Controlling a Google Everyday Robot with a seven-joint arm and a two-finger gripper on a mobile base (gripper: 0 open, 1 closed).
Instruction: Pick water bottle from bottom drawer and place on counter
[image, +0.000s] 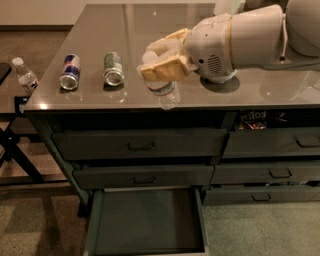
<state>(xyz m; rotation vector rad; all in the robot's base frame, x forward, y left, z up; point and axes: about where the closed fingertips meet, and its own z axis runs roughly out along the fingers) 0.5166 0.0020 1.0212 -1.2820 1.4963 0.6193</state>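
My gripper (161, 64) is shut on the water bottle (165, 93), a clear ribbed plastic bottle. The bottle hangs tilted below the tan fingers (165, 70), above the front part of the glossy grey counter (150, 30). Its cap shows between the fingertips. The bottom drawer (146, 224) stands pulled open below, with a bare dark floor. My white arm (245, 35) reaches in from the right over the counter.
A blue soda can (70, 72) and a green soda can (113, 68) lie on the counter's left. Another clear bottle (24, 76) with a dark-marked label stands on a side stand at far left. Two handled drawers (140, 146) are shut above the open one.
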